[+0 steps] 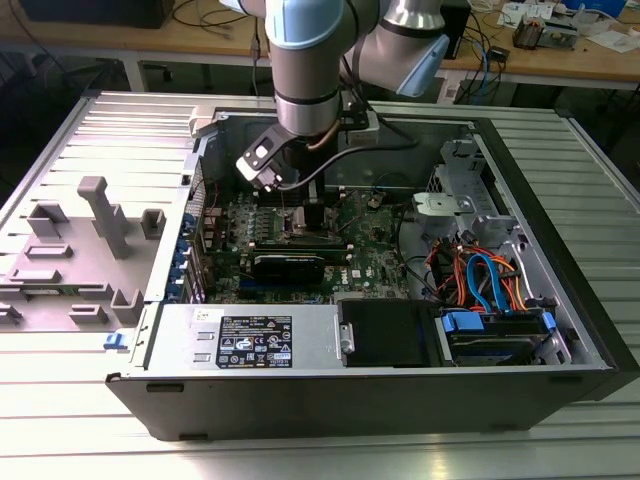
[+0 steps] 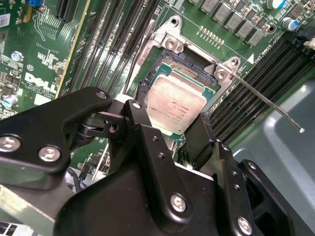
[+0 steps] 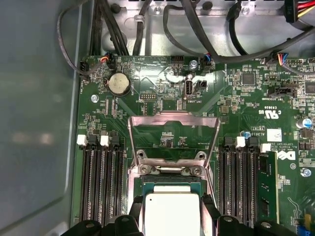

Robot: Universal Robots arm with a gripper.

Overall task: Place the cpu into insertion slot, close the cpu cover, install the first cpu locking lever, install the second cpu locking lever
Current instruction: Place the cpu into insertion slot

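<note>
The grey-and-blue robot arm [image 1: 305,70] reaches straight down into an open black computer case [image 1: 540,390] lying on its side on a ribbed metal desk [image 1: 330,450]. Its black fingers [image 1: 312,218] are low over the green motherboard [image 1: 370,245], near the middle of the case.

In both wrist views the fingers [image 2: 142,123] [image 3: 134,209] stand one on each side of the small flat square cpu with a silver-grey metal top [image 2: 174,103] [image 3: 172,214]. They are closed against its opposite edges and holding it. The cpu sits level, right over the insertion slot [image 2: 184,63], a square socket in a dark frame. A strip of the slot's tan-gold contact field shows past the chip's far edge in the second wrist view. I cannot tell whether the chip has touched the contacts.

The cpu cover [image 3: 172,118], a silvery metal frame plate with a big square opening, is swung up and open at the hinge side of the slot. A thin metal locking lever [image 2: 266,101] sticks out free from a corner of the socket, unlatched.

Rows of long black memory slots [image 3: 101,187] flank the socket on both sides. Beyond the raised cover there is a round silver coin battery [image 3: 119,83].

At the exterior view's left, a grey plastic fixture [image 1: 100,215] rests on the desk beside the case. Blue and orange cables [image 1: 480,275] bunch up inside the case at that view's right.
</note>
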